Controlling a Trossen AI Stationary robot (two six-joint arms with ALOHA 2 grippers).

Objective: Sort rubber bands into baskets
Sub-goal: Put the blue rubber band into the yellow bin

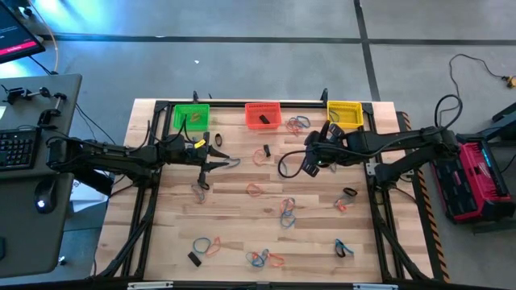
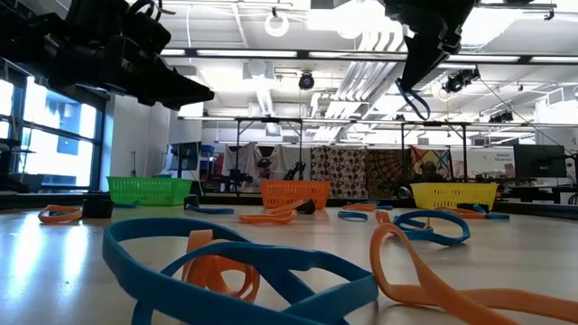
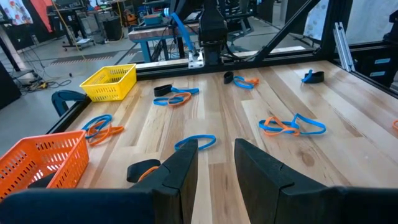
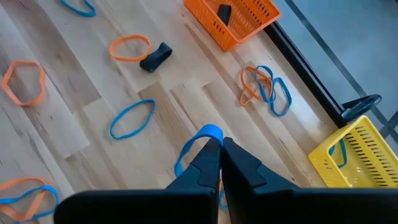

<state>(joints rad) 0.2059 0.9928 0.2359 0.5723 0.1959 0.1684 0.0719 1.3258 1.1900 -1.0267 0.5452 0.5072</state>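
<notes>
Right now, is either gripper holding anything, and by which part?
The right gripper pinches a blue rubber band at one end of its loop, the rest hanging. The left gripper holds nothing.

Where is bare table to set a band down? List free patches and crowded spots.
Free: the near-left corner, between the table's left edge and the blue-orange pair; also the gap between the near tangle and the blue-black band. Crowded: the middle, and before the red-orange basket. The right gripper holds a blue band there.
</notes>
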